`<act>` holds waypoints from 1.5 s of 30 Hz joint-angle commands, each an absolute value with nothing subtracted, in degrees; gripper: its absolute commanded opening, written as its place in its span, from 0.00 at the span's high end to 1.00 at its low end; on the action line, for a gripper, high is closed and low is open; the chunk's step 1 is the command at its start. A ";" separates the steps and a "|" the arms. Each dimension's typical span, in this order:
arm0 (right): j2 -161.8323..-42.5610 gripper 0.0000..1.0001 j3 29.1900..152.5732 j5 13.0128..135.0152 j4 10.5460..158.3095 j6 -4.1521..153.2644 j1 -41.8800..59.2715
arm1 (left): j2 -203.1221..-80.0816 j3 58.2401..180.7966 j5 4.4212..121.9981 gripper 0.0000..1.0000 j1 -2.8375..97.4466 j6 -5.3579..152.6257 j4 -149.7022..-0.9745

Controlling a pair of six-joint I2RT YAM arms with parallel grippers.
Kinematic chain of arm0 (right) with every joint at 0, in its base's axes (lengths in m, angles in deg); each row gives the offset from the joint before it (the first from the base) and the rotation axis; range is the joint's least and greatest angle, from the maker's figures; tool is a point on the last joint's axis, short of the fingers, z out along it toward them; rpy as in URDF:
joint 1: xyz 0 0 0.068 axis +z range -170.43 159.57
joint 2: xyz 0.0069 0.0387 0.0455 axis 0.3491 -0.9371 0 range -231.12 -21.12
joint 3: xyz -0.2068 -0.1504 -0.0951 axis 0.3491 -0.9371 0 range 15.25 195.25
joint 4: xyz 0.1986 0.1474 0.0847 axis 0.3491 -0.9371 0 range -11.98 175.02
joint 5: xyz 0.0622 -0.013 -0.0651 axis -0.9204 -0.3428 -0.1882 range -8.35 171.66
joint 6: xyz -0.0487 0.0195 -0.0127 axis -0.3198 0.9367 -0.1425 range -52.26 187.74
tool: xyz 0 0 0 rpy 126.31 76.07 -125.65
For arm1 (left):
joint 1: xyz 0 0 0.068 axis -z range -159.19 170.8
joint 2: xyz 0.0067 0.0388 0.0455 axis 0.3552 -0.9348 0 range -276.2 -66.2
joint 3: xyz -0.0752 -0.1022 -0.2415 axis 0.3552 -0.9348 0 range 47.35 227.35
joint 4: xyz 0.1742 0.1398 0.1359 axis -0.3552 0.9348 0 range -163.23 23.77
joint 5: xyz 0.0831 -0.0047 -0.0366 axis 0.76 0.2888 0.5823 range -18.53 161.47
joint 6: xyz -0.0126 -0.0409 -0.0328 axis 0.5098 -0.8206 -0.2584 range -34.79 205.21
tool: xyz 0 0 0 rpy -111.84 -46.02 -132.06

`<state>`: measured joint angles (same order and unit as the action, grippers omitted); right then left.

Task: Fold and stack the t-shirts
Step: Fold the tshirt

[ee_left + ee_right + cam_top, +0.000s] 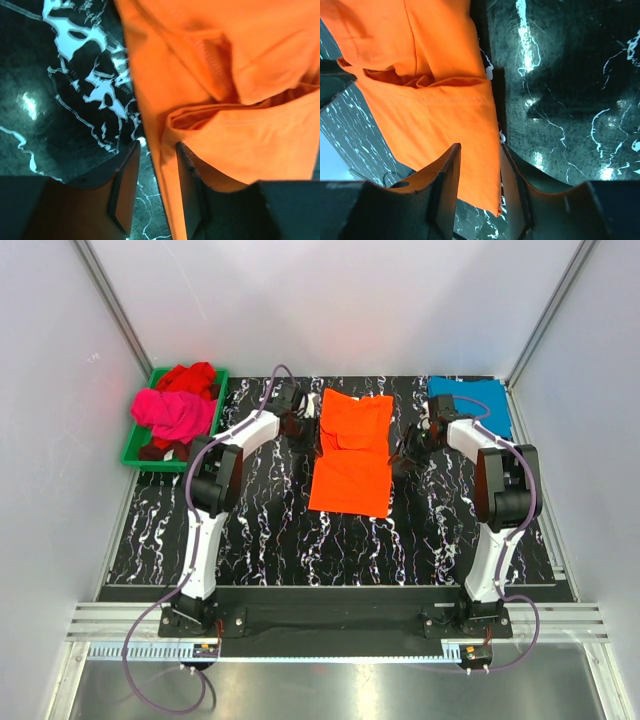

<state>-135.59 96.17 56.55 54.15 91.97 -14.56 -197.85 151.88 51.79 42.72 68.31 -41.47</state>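
Observation:
The bright orange t-shirt [350, 455] lies flat mid-table with a crease across its middle. My left gripper [307, 430] is at its left edge; in the left wrist view [155, 187] the jaws stand apart, with the shirt's edge [225, 75] running between them over the table. My right gripper [405, 455] is at its right edge; in the right wrist view [480, 187] the jaws stand apart around the shirt's side [430, 100]. The teal-blue t-shirt [472, 400] lies folded at the back right. The magenta-pink t-shirt [170, 412] and red t-shirt [190, 377] lie crumpled in the tray.
A green plastic tray [135, 452] stands at the back left corner. White walls close in the black marbled table [250, 530] on three sides. Both arms reach towards the back middle.

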 commanded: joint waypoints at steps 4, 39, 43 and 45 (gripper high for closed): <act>-133.88 0.57 93.13 53.10 57.07 91.99 -14.45 | -198.12 155.28 49.33 0.59 42.34 70.54 -44.49; -136.25 0.53 93.91 52.65 58.92 94.72 -14.45 | -197.24 156.42 50.90 0.87 40.14 65.00 -43.79; -133.37 0.51 91.29 51.25 55.94 95.78 -14.28 | -194.00 155.98 56.16 0.65 39.79 65.61 -39.86; -131.08 0.44 88.39 50.55 55.67 97.00 -14.02 | -191.45 154.76 57.67 0.62 39.18 65.26 -38.35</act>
